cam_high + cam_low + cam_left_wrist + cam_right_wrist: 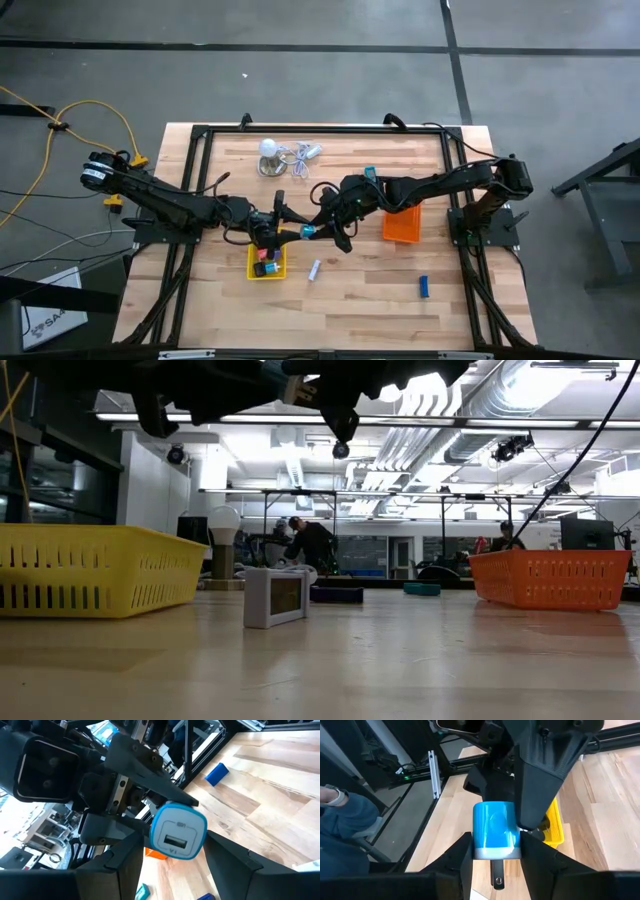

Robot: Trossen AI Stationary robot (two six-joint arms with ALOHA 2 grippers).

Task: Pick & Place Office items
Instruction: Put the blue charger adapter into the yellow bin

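We are holding a small blue-and-white rounded plastic office item (496, 831) in mid-air between our two arms, above the table near the yellow slotted plastic tray (266, 268). Our right gripper (495, 851) pinches it between its two dark fingers, while our left gripper (172, 851) also grips the same piece, its fingers closed against its sides. The risk here, as we judge it, lies in the crowding: both wrists meet in one tight spot, so a small misjudged move by either arm could knock the piece from the right fingers, or bring the two grippers into contact; the item's rounded shell may also slip if the pinch is off-centre. If it falls, it could bounce on the bare wooden table (360, 290) rather than land in a tray. Close by lies a small white block (314, 269) just beside the yellow tray, which already holds a few small pieces. Farther right sits a blue block (423, 287), well apart. The orange slotted plastic tray (403, 226) lies under the right arm. At the far edge rests a white dome-shaped object with a pale cord (268, 150), out of the way.
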